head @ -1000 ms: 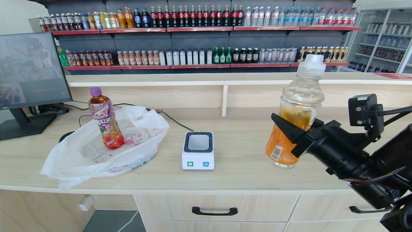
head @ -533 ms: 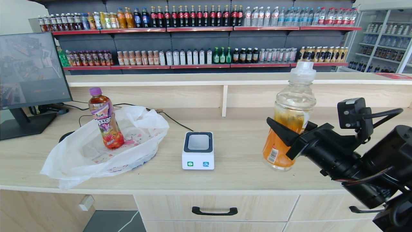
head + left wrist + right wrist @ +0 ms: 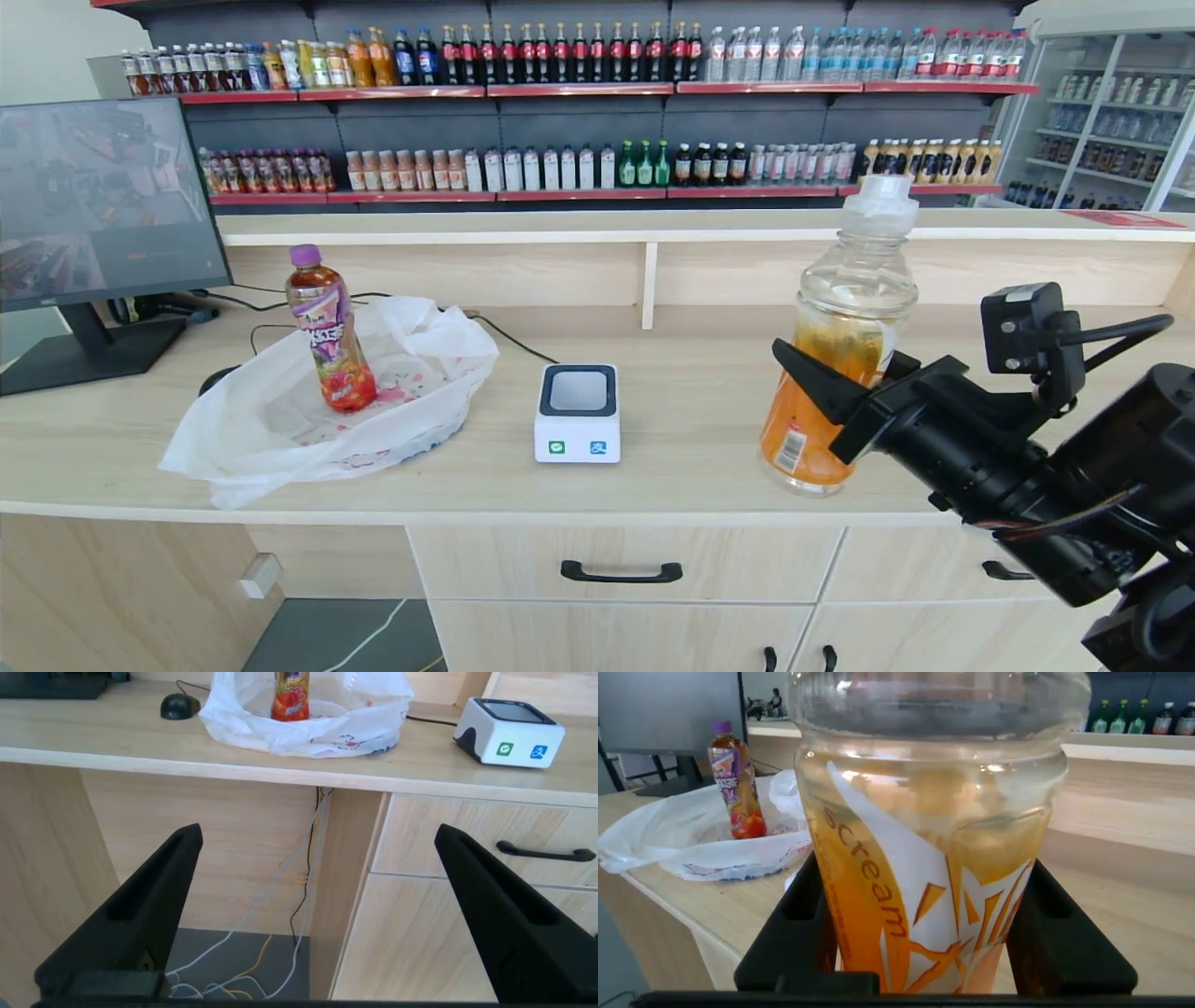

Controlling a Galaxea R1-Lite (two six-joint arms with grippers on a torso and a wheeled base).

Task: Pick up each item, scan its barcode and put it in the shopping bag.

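Far left: dark monitor [image 3: 103, 205] on its stand, at the back of the tabletop [image 3: 691, 467].

Left part of tabletop: white plastic shopping bag [image 3: 280, 429], lying low and open. One item inside it: purple-capped bottle [image 3: 331, 331], upright, holding red-orange drink up to the neck. A dark mouse [image 3: 219, 378] sits just beside the bag's left edge.

Left hand [image 3: 318, 833]: below tabletop level, facing the cabinet front under the bag. Its fingers [image 3: 140, 905] are spread wide, nothing between them.

Centre: small white scanner [image 3: 577, 413] with a dark-framed window facing up, well apart from the bag and from the next bottle. Below it, a drawer with a black handle [image 3: 621, 572].

Right: clear bottle with white cap [image 3: 845, 355], tilted slightly. An orange printed wrapper covers the lower part; the upper part looks clear. A barcode label shows low on its side. Right hand [image 3: 840, 387] is clenched on this bottle at mid-height, one finger on each side. Whether the base touches the tabletop, I cannot tell.

Far wall: shelves [image 3: 579, 89] lined with drink bottles.
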